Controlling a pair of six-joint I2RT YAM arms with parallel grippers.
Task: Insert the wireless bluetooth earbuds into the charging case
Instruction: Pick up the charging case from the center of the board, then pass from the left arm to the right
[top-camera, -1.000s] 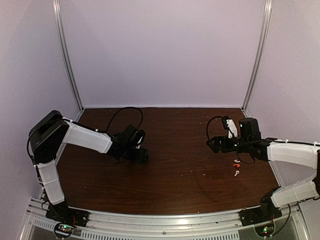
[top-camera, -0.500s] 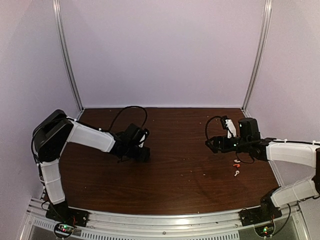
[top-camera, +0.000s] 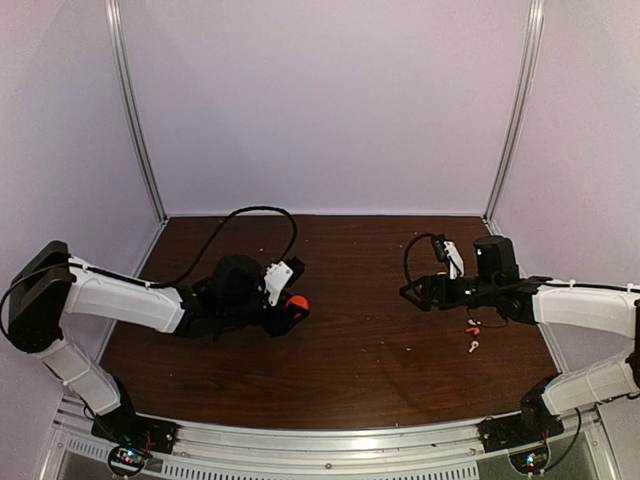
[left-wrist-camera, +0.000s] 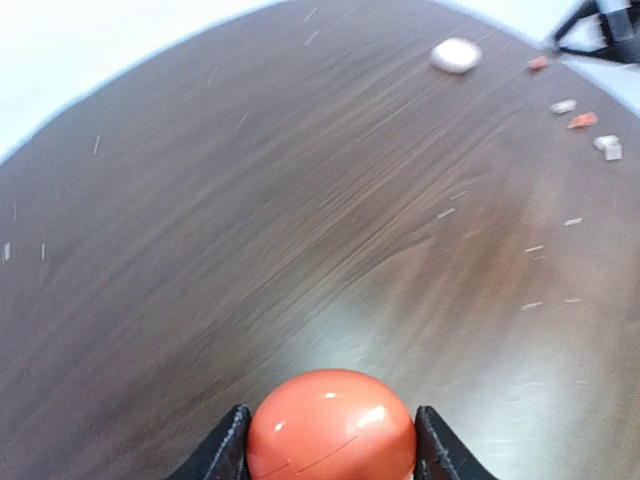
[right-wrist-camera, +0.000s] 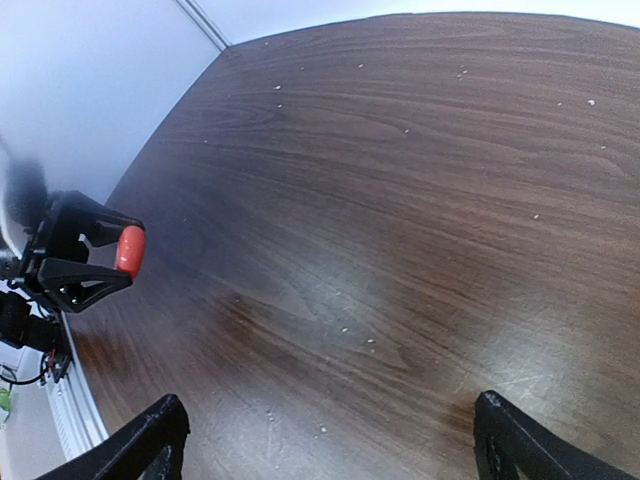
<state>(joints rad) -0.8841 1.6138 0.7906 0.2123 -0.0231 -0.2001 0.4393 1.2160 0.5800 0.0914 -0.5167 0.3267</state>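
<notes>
Left wrist view: a glossy red-orange round charging case (left-wrist-camera: 330, 428) is seen clamped in the left gripper (left-wrist-camera: 330, 445), with one black finger (left-wrist-camera: 226, 452) pressed against each side. The case is held low over the dark brown wood-grain table (left-wrist-camera: 250, 230).

Far across the table, a small white rounded case (left-wrist-camera: 455, 55) is recorded lying on the surface. To its right, four tiny earbuds are laid out in a loose line: a red-orange earbud (left-wrist-camera: 537, 64), a white earbud (left-wrist-camera: 563, 106), a second red-orange earbud (left-wrist-camera: 582, 121) and a second white earbud (left-wrist-camera: 607, 146) (all blurred, so the stems cannot be resolved). All four lie on bare wood, apart from both cases, and none has been inserted.

Right wrist view: the right gripper (right-wrist-camera: 330, 405) is held released, its fingers (right-wrist-camera: 150, 440) spread wide apart above the table. The left gripper, with the red-orange case in its grasp, is seen at the far left of this view.

Top external view: the left gripper is placed over the table's left-centre and the right gripper over the right-centre, well apart. The earbuds are found near the right arm's wrist, on its near side.
</notes>
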